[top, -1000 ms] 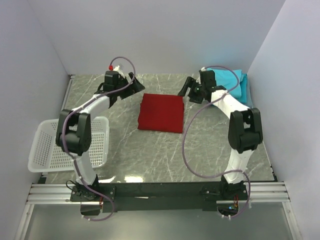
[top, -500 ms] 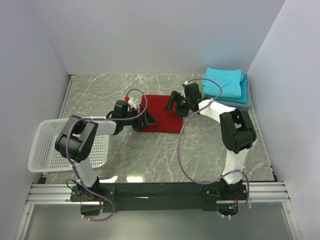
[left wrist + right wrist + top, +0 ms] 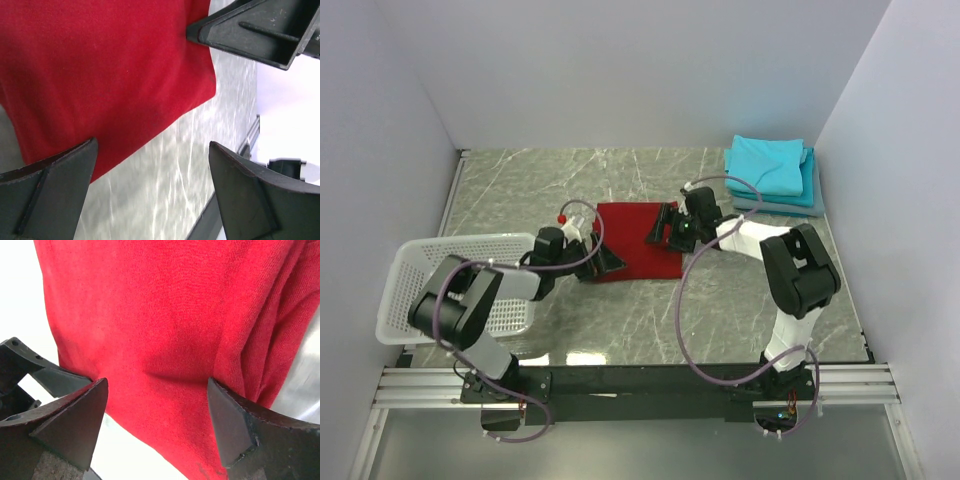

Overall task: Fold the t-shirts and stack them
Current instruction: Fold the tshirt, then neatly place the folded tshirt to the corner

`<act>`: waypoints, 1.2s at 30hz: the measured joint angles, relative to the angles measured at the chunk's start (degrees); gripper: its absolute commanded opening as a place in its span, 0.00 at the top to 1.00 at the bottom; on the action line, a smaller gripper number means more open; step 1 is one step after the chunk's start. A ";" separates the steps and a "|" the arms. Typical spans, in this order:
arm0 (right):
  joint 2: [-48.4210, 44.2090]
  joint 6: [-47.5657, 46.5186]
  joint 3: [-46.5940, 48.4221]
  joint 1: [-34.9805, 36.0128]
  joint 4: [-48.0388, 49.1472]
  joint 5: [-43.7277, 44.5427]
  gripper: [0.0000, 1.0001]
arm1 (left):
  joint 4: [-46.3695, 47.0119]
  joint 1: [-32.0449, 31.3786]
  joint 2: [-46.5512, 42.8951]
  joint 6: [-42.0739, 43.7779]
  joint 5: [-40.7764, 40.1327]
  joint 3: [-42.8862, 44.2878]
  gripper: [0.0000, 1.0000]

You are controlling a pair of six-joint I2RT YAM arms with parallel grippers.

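Red t-shirt (image 3: 638,245): folded to a flat rectangle, lying mid-table on the grey marble table (image 3: 620,320), a little nearer the front than a second ago.
Left gripper (image 3: 605,262): a second ago it was raised near the shirt's far-left corner. It has now swung down low to the near-left edge, with jaws spread wide and nothing held.
Right gripper (image 3: 665,228): it has left the far-right corner and dropped onto the shirt's right side. Its jaws stand apart over the cloth and pinch nothing.
Wrist views: red cloth fills the gap between the right fingers; mostly bare table shows between the left ones.
Folded stack (image 3: 770,170): a turquoise t-shirt on a grey-blue one in the far-right corner, well apart from both grippers.
White lattice basket (image 3: 405,300): at the left edge of the table.
Meaning: both arms appear set to grasp the red shirt from opposite sides, probably to adjust it on the table. No grip has been made yet.
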 measured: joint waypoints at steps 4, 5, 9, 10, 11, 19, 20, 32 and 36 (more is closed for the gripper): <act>-5.81 -0.09 -6.91 1.79 0.42 0.26 0.13 | -1.11 -1.90 -8.20 -0.85 -1.33 -7.21 0.01; -7.28 -0.15 -8.31 2.12 0.11 0.52 0.13 | -2.86 -2.43 -11.13 -0.83 -1.95 -8.48 0.01; -14.49 -1.64 -12.09 3.41 -4.98 3.41 0.12 | -14.49 -4.74 -23.28 -0.28 -5.40 -9.84 0.01; -15.96 -2.03 -12.09 3.52 -6.40 4.00 0.12 | -17.33 -5.20 -26.38 0.02 -6.62 -9.60 0.01; -17.86 -2.60 -12.09 3.65 -7.67 4.46 0.12 | -20.52 -5.55 -29.81 0.59 -8.02 -8.85 0.01; -29.46 -4.44 -10.67 3.74 -14.43 14.23 0.10 | -35.43 -6.12 -42.34 2.36 -24.87 3.52 0.01; -29.22 -4.44 -10.27 3.74 -14.97 15.63 0.10 | -36.87 -6.12 -42.53 1.92 -28.04 4.96 0.01; -8.85 -4.00 -0.44 4.83 -17.42 22.82 0.12 | -47.04 -6.05 -41.86 -2.49 -46.82 6.19 0.01; -4.04 -3.39 2.12 5.88 -17.53 23.76 0.16 | -47.63 -6.05 -41.83 -2.54 -47.39 5.42 0.00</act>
